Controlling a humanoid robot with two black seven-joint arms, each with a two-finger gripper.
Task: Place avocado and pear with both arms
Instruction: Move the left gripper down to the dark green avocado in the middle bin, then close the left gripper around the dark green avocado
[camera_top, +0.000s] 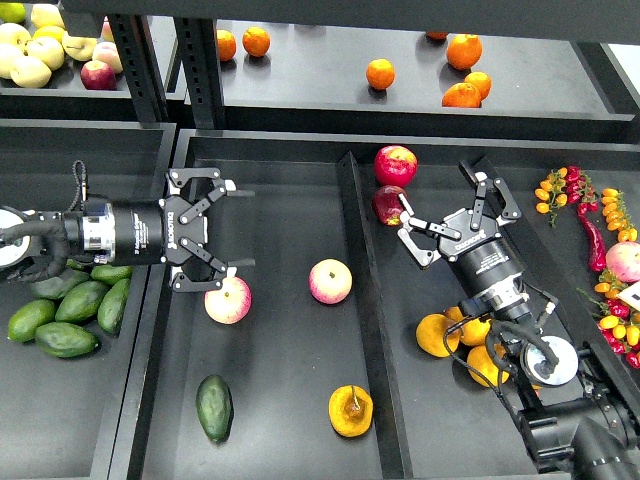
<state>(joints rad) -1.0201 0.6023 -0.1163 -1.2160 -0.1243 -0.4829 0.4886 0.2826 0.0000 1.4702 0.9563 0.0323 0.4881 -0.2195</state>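
Observation:
The dark green avocado (214, 407) lies at the front of the middle black bin (280, 200). The yellow-orange pear (351, 410) lies to its right, brown dimple facing up, close to the divider (362, 300). My left gripper (240, 228) is open and empty, pointing right over the bin's left part, just above a pink-red apple (228, 300). My right gripper (438, 192) is open and empty in the right compartment, next to a dark red apple (388, 205). Both grippers are well behind the avocado and the pear.
Another apple (330, 281) lies mid-bin and a red one (396, 165) at the divider's far end. Lighter green avocados (66, 310) fill the left bin. Yellow-orange fruits (438, 335) lie under my right arm. Peppers (590, 240) are at the right and oranges (462, 94) on the back shelf.

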